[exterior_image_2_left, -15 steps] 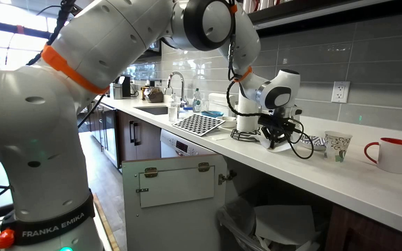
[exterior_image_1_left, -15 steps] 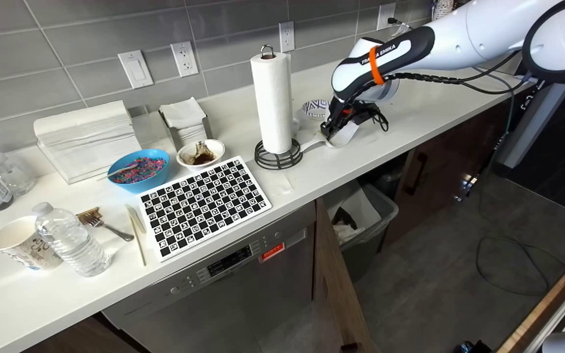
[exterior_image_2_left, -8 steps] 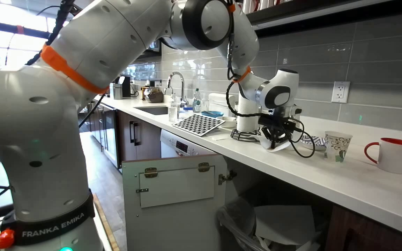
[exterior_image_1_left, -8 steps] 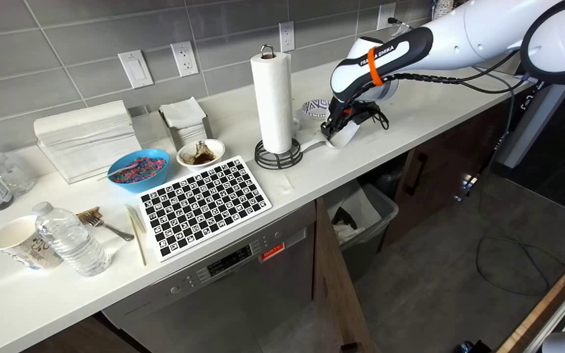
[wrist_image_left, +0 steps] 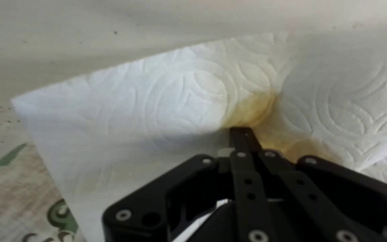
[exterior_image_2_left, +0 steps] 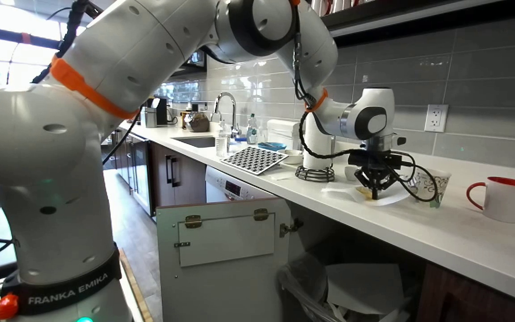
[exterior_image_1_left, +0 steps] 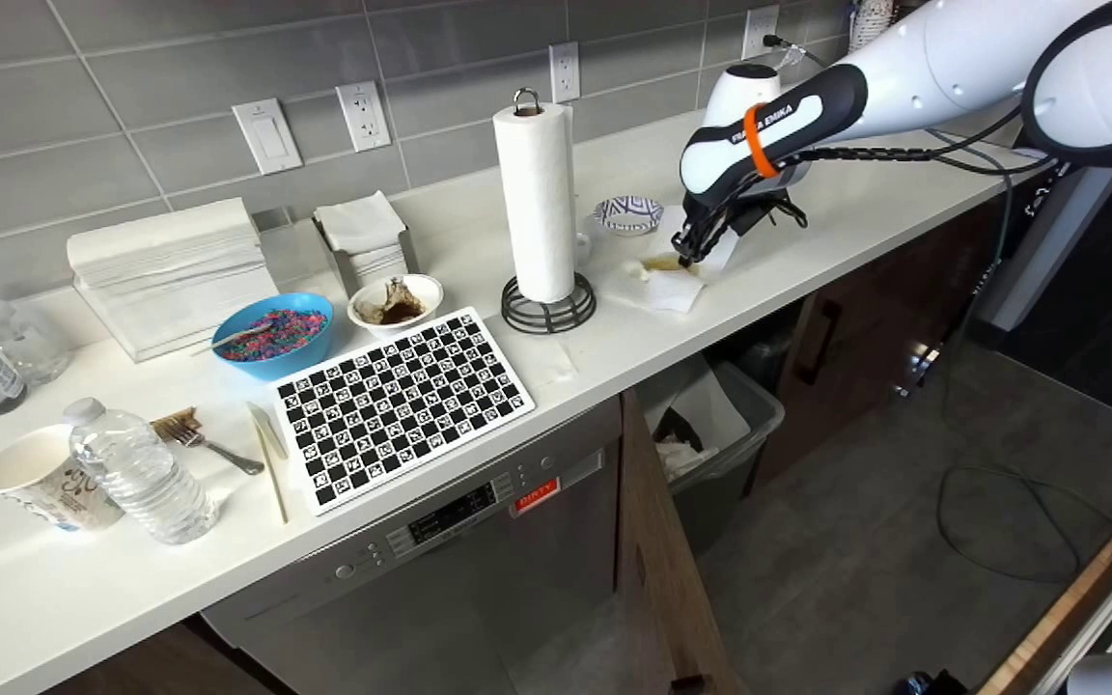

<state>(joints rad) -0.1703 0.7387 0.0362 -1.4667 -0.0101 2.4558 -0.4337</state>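
Observation:
My gripper point(exterior_image_1_left: 686, 261) is low over the counter with its fingertips together; it also shows in an exterior view point(exterior_image_2_left: 375, 195) and the wrist view point(wrist_image_left: 244, 131). Its tips touch a white paper towel point(exterior_image_1_left: 677, 292) with a yellow-brown stain point(exterior_image_1_left: 662, 263). The towel point(wrist_image_left: 186, 97) and stain point(wrist_image_left: 252, 106) lie around the tips in the wrist view. I cannot see whether towel is pinched between them. Part of the towel point(exterior_image_2_left: 394, 197) curves up beside the gripper. A patterned bowl point(exterior_image_1_left: 627, 214) sits behind. A paper cup point(exterior_image_2_left: 438, 183) stands nearby, its side point(wrist_image_left: 22, 201) showing in the wrist view.
A paper towel roll point(exterior_image_1_left: 535, 203) stands on a wire holder. A red-rimmed mug point(exterior_image_2_left: 505, 199) is on the counter. A checkered board point(exterior_image_1_left: 402, 405), white bowl point(exterior_image_1_left: 373, 314) and blue bowl point(exterior_image_1_left: 291, 362) lie farther along. Below, an open cabinet door point(exterior_image_2_left: 226, 268) and trash bin point(exterior_image_1_left: 764, 415).
My gripper has moved away from the towel roll, staying low. The paper towel, lifted and folded earlier, now lies flatter with its stain exposed. The patterned bowl shows fully in an exterior view.

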